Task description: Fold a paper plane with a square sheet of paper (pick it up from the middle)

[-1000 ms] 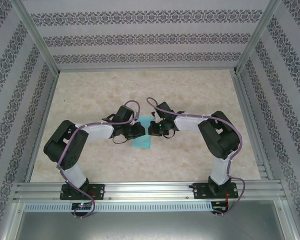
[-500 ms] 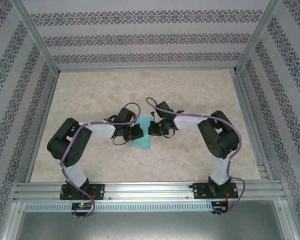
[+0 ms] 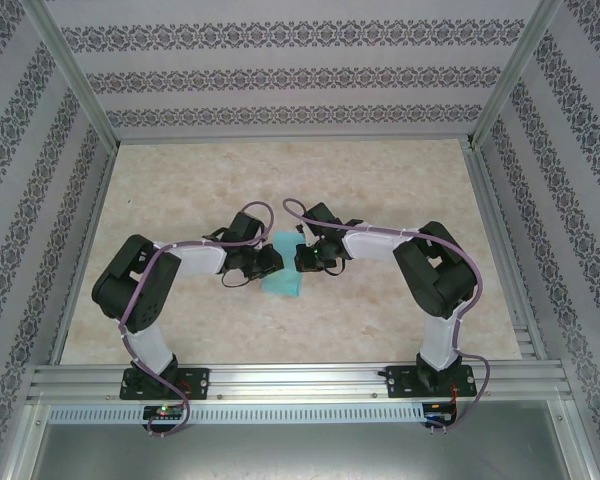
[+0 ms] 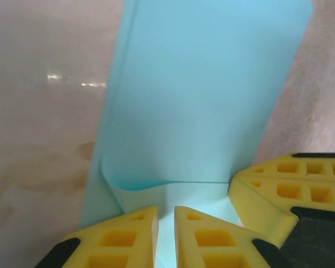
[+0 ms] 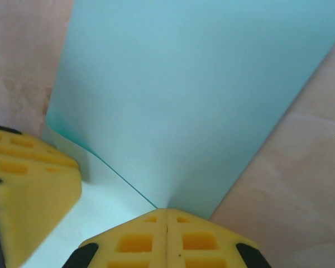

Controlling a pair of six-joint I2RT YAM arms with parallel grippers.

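Since a second ago the left tool has drawn slightly left, and more of the square sheet of paper shows on its far side. Thin, smooth and turquoise, the sheet lies doubled at mid tabletop, a beige marbled surface, its upper layer curling up from a soft fold. Ribbed yellow fingertips of the left tool stand a slit apart around paper; whether they pinch it I cannot tell. The right tool is pressed together where the fold ends.
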